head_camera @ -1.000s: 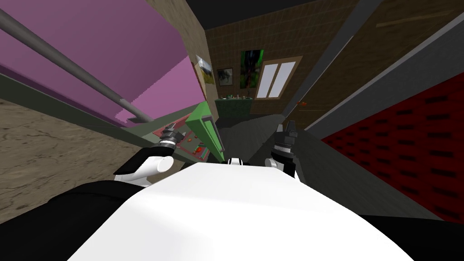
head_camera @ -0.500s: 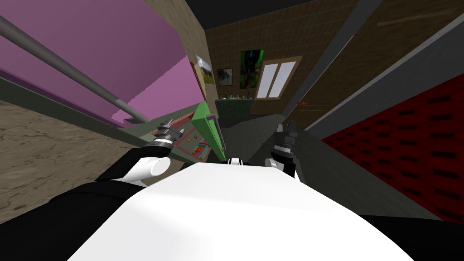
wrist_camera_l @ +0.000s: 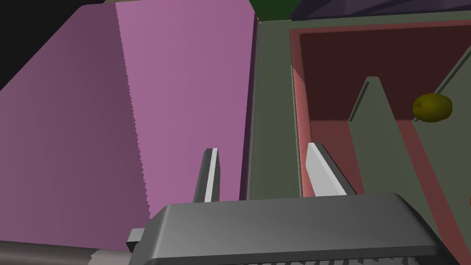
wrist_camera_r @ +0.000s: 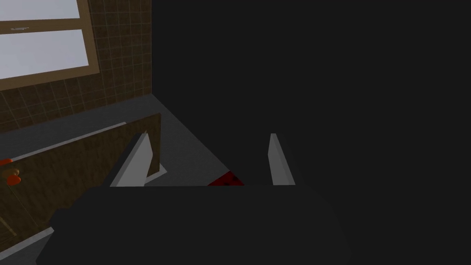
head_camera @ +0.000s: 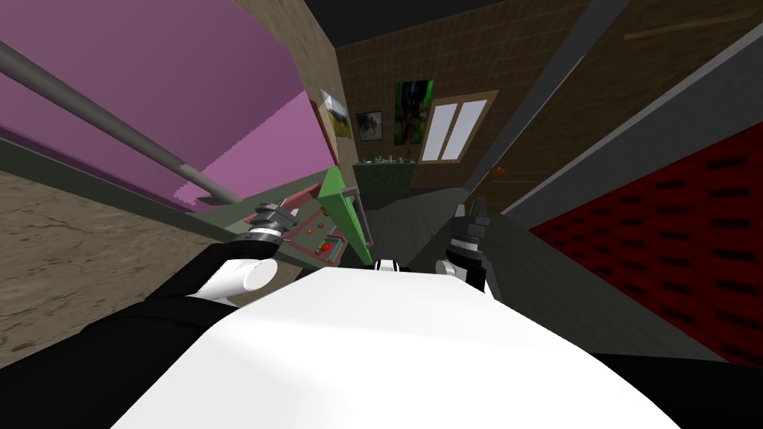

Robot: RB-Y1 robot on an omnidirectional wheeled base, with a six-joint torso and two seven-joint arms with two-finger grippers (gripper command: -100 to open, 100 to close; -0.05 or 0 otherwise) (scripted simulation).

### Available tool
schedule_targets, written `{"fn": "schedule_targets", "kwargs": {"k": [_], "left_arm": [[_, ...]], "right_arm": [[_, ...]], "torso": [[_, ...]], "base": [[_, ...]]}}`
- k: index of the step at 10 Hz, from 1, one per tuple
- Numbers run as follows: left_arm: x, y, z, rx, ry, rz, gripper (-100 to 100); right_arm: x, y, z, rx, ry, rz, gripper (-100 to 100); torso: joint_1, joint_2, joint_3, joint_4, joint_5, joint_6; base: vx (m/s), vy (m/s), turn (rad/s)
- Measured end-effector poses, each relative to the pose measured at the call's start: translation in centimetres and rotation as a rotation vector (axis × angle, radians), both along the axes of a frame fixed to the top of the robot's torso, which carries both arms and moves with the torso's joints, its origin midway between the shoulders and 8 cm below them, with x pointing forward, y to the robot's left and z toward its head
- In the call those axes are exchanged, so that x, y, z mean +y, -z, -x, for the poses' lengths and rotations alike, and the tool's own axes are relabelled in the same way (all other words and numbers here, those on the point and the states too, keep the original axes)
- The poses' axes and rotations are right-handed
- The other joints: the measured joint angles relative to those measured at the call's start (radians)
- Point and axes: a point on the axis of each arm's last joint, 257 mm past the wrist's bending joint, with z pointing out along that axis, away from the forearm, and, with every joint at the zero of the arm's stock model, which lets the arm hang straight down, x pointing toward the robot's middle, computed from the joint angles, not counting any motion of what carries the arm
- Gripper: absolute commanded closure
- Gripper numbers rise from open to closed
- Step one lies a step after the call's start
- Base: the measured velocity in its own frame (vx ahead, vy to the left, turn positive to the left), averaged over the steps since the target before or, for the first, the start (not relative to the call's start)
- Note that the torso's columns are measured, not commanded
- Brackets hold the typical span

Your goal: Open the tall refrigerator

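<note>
Just ahead of the left hand (wrist_camera_l: 262, 151) — spread open, holding nothing — stands the grey frame edge of the refrigerator (wrist_camera_l: 271, 92).

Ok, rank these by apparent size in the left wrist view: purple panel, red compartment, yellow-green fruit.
Largest: purple panel
Then: red compartment
Smallest: yellow-green fruit
The panel lies nearer the camera, so its lead may be only apparent.
</note>
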Motion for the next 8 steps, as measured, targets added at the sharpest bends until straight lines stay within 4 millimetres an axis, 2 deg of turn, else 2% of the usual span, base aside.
{"fn": "schedule_targets", "kwargs": {"k": [1, 2, 8], "left_arm": [[0.0, 0.0, 0.0, -0.001, 0.0, -0.001, 100], [0.6, -0.2, 0.3, -0.002, -0.019, -0.002, 100], [4.3, -0.5, 2.4, -0.001, -0.117, -0.001, 100]], "right_arm": [[0.0, 0.0, 0.0, 0.0, 0.0, 0.0, 0], [0.0, 0.0, 0.0, 0.0, 0.0, 0.0, 0], [0.0, 0.0, 0.0, 0.0, 0.0, 0.0, 0]], "torso": [[-0.001, -0.001, 0.0, 0.0, 0.0, 0.0], [-0.011, -0.007, -0.004, -0.002, -0.003, 0.0], [0.0, -0.003, -0.002, -0.001, 0.0, 0.0]], "base": [[0.101, -0.161, 0.117], [0.117, -0.21, 0.048], [0.152, -0.258, 0.057]]}}
